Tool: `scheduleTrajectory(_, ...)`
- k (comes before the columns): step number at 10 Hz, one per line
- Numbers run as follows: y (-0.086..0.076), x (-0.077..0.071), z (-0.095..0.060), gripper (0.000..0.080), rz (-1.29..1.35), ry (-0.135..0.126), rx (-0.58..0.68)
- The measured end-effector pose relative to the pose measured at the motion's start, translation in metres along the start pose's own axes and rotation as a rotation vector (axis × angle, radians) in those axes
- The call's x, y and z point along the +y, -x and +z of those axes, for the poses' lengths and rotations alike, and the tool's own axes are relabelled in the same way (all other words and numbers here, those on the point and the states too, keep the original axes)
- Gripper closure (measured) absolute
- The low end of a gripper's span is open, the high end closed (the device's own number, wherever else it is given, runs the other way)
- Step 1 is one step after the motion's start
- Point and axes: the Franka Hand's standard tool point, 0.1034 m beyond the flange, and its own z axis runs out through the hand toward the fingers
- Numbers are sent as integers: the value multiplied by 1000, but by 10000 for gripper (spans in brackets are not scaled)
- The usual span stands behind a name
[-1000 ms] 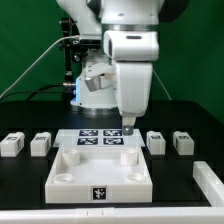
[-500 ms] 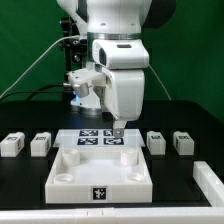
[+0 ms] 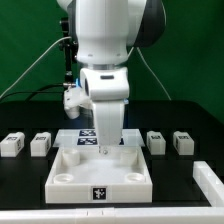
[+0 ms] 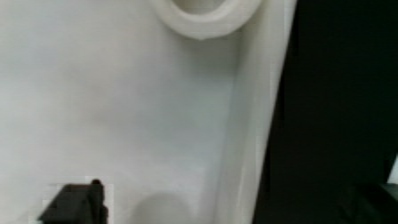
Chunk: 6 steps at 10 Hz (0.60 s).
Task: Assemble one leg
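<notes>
My gripper [image 3: 104,149] hangs low over the back part of the white panel [image 3: 100,172], jaws spread wide with nothing between them. My own arm stands in front of the marker board [image 3: 84,136] behind the panel, so only part of its tags shows. In the wrist view I look down on the bare panel [image 4: 125,110], one round socket [image 4: 210,15], the black table [image 4: 338,100] beside the panel's edge, and one dark fingertip [image 4: 75,203]. The panel has four round corner sockets and one tag on its front face. I count four legs, all lying on the table well apart from me: two on the exterior view's left [image 3: 12,144] [image 3: 41,144] and two on its right [image 3: 157,142] [image 3: 184,142]. Each is a small white block with a black-and-white tag. One more white part [image 3: 210,184] is cut off by the picture's right edge.
</notes>
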Motion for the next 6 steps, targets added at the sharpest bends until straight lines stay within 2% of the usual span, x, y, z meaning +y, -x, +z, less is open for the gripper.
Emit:
scheduleTrajectory(1,2,-2,10,150,7,-13,6)
scheduleTrajectory(3,2,-1,17,150,8,10,10)
scheduleTrajectory(4,2,-1,17,150,8,10,10)
scheduleTrajectory(5,2,-1,17,278,8,10,10)
scheduleTrajectory(6,2,-1,17,278,8,10,10)
